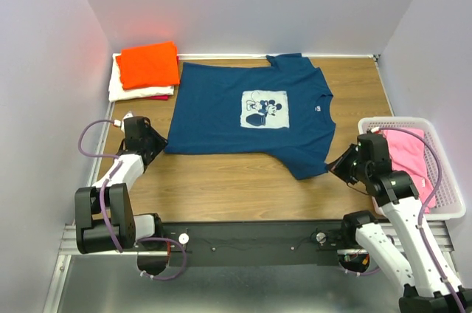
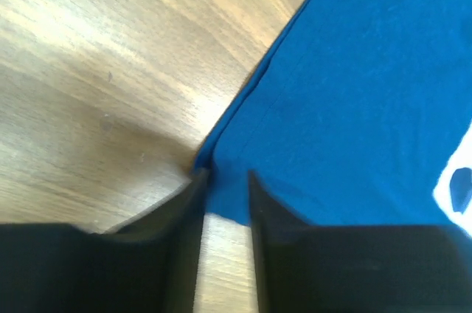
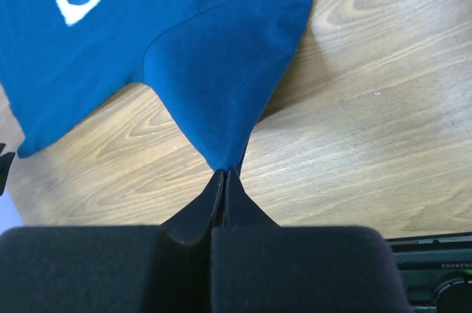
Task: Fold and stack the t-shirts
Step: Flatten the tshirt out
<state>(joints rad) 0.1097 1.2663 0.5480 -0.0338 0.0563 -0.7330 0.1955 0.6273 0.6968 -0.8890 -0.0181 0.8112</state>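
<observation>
You have the navy t-shirt [image 1: 243, 117] spread flat, print up, across the upper middle of the overhead frame on the wooden table [image 1: 243, 187], with its collar toward the right and its hem toward the left.

Your right gripper [image 3: 225, 173] sits at the lower right of the shirt. Its fingers are pressed together on the tip of the near sleeve, and the cloth fans out from the pinch.

Your left gripper [image 2: 225, 176] is at the shirt's lower-left hem corner. Its fingers stand apart, the corner of blue cloth lies between the tips, and bare wood shows in the gap behind it.

In the upper left of the overhead frame there is a folded pile — the orange t-shirt [image 1: 149, 64] on top of the cream-white t-shirt [image 1: 122, 90], with a sliver of the red t-shirt [image 1: 158, 97] at its lower edge.

At the right edge, the pink t-shirt [image 1: 409, 154] lies in a white basket [image 1: 450, 180].
</observation>
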